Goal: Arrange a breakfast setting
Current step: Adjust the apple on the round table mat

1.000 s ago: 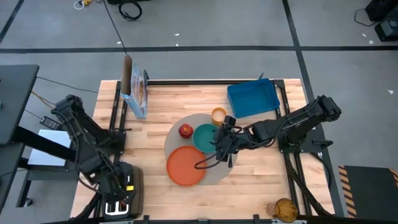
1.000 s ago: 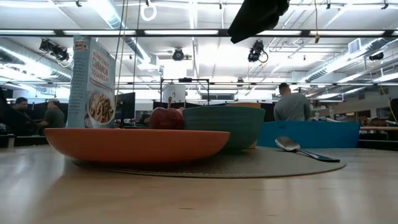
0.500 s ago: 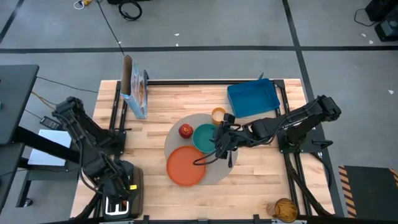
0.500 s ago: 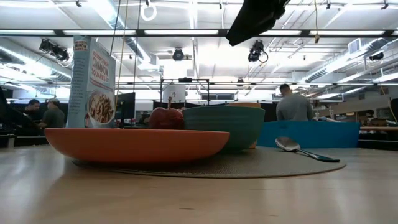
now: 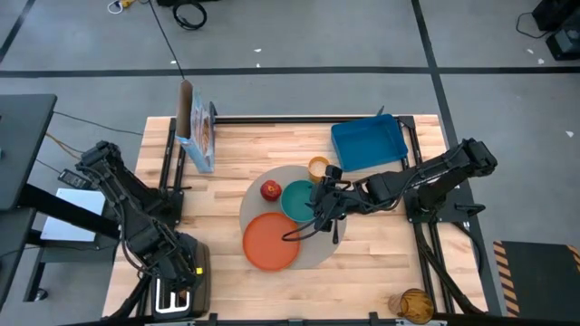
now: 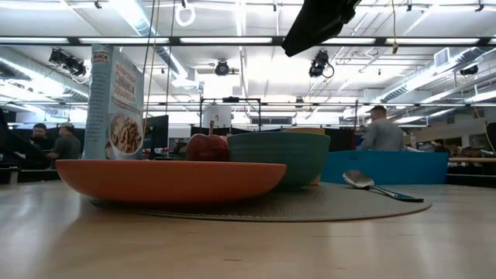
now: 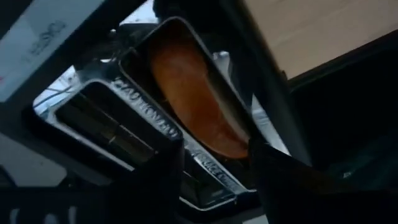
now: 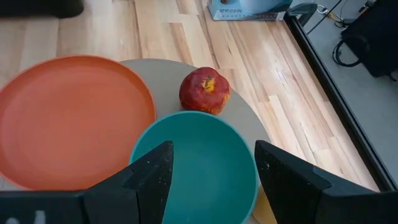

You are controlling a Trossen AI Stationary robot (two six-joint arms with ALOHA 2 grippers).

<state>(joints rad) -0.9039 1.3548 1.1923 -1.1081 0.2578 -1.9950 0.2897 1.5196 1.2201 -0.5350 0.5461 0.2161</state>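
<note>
Toast slice [image 7: 199, 99]: upright in toaster [image 5: 181, 288] slot, between left claw [image 7: 211, 163] fingers.
Left claw: spread apart, not clamped.
Right claw [image 8: 211, 171]: apart, above teal bowl [image 8: 196, 165].

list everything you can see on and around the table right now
mat: 1, grey-beige, round, middle of the table
plate: 1, orange, on the mat's near side
bowl: 1, teal, on the mat beside the plate
apple: 1, red, on the mat left of the bowl
cup: 1, orange-yellow, at the mat's far edge
spoon: 1, metal, on the mat's right side
toast slice: 1, brown, in a toaster slot
toaster: 1, black, near-left table corner
tray: 1, blue, far-right of the table
cereal box: 1, blue, upright, far-left
people: a few, in the room behind
left gripper: over the toaster, open around the toast
right gripper: above the bowl, open
</note>
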